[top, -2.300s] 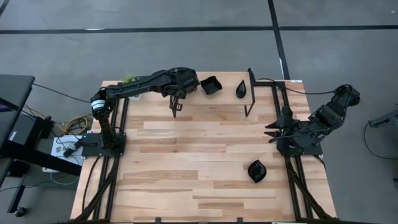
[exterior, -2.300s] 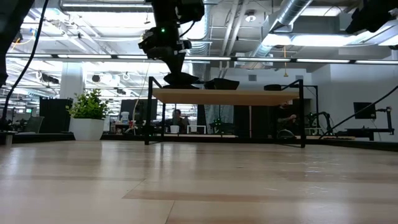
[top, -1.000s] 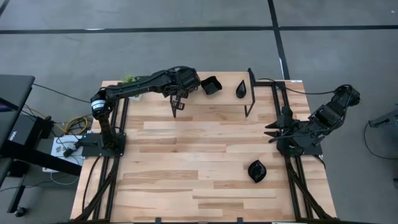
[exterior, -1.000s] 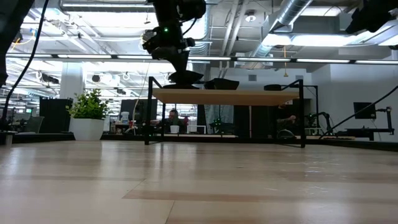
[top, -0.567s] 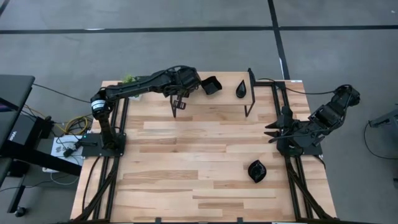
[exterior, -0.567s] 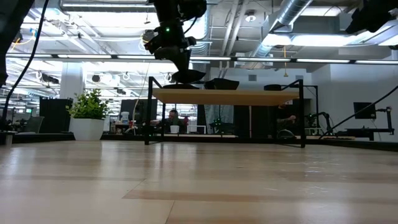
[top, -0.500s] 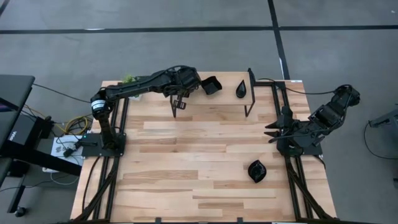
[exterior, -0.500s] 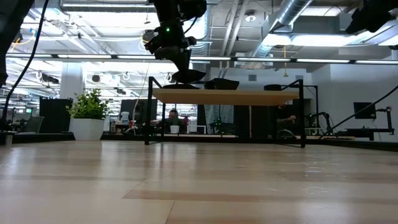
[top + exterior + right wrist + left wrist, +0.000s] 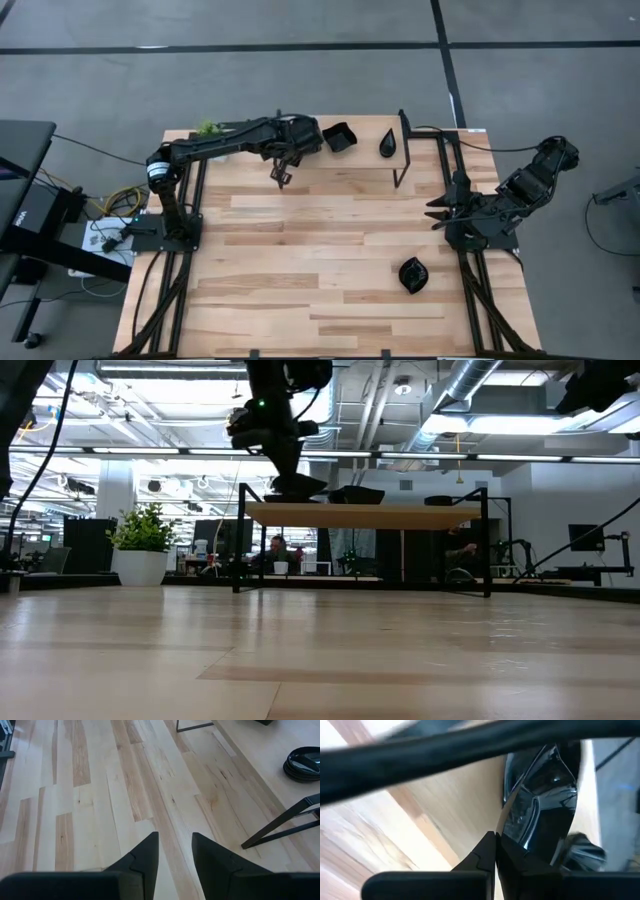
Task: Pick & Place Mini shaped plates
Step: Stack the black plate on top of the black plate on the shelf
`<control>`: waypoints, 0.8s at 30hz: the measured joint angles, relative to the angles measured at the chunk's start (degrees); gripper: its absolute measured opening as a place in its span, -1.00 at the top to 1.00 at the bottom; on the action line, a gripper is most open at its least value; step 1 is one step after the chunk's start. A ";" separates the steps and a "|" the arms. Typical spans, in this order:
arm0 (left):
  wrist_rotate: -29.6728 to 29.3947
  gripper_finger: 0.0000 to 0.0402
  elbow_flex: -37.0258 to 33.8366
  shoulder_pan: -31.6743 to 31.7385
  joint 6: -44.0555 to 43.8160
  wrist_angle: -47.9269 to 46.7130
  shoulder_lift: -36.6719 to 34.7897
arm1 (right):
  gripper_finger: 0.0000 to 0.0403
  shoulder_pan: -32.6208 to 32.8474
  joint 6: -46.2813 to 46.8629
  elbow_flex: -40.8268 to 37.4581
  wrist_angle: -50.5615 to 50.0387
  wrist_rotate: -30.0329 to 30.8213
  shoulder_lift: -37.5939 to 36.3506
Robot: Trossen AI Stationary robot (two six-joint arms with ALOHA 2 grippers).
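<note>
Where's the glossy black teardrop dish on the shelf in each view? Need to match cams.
High view: glossy black teardrop dish, far side of the table, right of centre.
Low view: the dish sits at the shelf top's right end.
Left wrist view: cannot tell; a close-up black dish fills part of it, shape unclear.
Right wrist view: the dish at the right edge.
Shared landmark: black-framed wooden shelf under it.

The pale planked wooden table (image 9: 300,250) looks smooth and slightly glossy. On its raised black metal-framed wooden shelf (image 9: 365,150), the glossy black wavy-edged square plate (image 9: 338,137) mirrors light.
</note>
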 joint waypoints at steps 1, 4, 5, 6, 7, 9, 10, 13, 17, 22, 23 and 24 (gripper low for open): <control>0.05 0.96 -0.02 0.04 -0.13 -0.84 0.00 | 0.44 -0.01 0.00 0.00 0.00 0.00 0.00; 0.08 0.96 0.00 0.11 -0.74 -1.16 0.00 | 0.44 0.00 0.01 0.00 0.00 0.00 0.00; 0.05 0.96 0.00 0.11 -1.43 -1.15 0.00 | 0.44 -0.01 0.01 0.00 0.00 0.00 0.00; 0.04 0.96 -0.02 0.13 -2.03 -1.15 0.00 | 0.44 -0.01 0.01 0.00 0.00 0.00 0.00; 0.04 0.96 -0.02 0.16 -2.47 -1.13 0.00 | 0.44 -0.01 0.00 0.00 0.00 0.00 0.00; 0.03 0.96 -0.02 0.57 -2.71 -1.06 -0.07 | 0.44 0.01 -0.02 0.00 0.00 0.00 0.00; 0.04 0.96 -0.02 0.84 -2.65 -0.99 -0.19 | 0.44 -0.01 0.01 0.00 0.00 0.00 0.00; -0.38 0.96 -0.02 1.59 -2.43 -0.68 -0.76 | 0.44 -0.01 -0.01 0.00 0.00 0.00 0.00; -2.43 0.96 -0.02 2.14 -1.67 -0.17 -2.08 | 0.44 -0.01 0.01 0.00 0.00 0.00 0.00; -3.08 0.96 0.00 2.62 -1.42 -0.16 -2.56 | 0.44 -0.01 0.01 0.00 0.02 0.00 0.00; -3.04 0.96 0.00 2.87 -1.42 -0.16 -2.54 | 0.44 0.01 0.00 0.00 0.02 0.00 0.00; -2.87 0.96 0.00 3.06 -1.32 -0.03 -2.38 | 0.44 0.00 0.01 0.00 0.02 0.00 0.00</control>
